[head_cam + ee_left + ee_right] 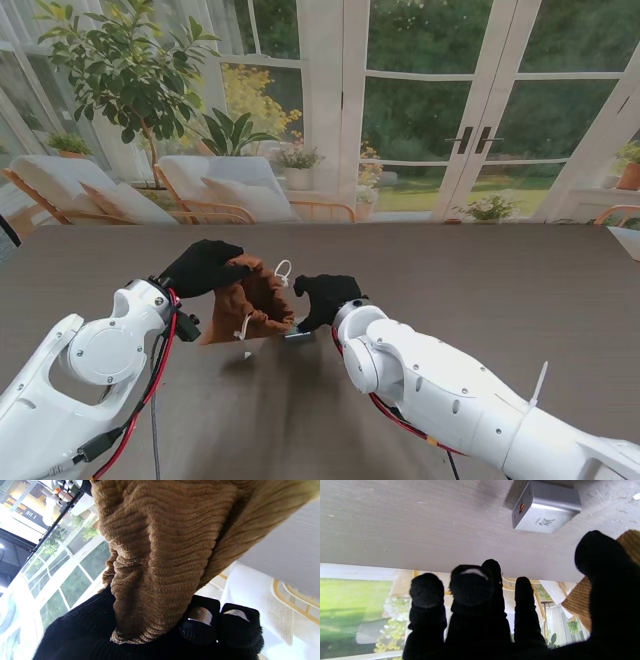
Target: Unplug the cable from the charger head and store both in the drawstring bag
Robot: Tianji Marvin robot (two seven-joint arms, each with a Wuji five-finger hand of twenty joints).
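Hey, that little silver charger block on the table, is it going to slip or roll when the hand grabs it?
The charger head looks like a rigid, flat-sided box lying on the table, so it probably won't roll. Its smooth, glossy faces may slide against the right hand's knit-gloved fingers. It seems compact, so likely light.

Daylight is entering through the glass doors [440, 110] behind the table [520, 290], leaving the arms' near sides in shade and casting a soft shadow onto the tabletop nearer to me. In the left wrist view, the windows are blowing out to white beside the fingers [200, 625], while the brown bag [162, 555] is showing crisp ribbing. In the right wrist view, glare is striping the charger [545, 510] beyond the slightly blurred fingertips [470, 585].
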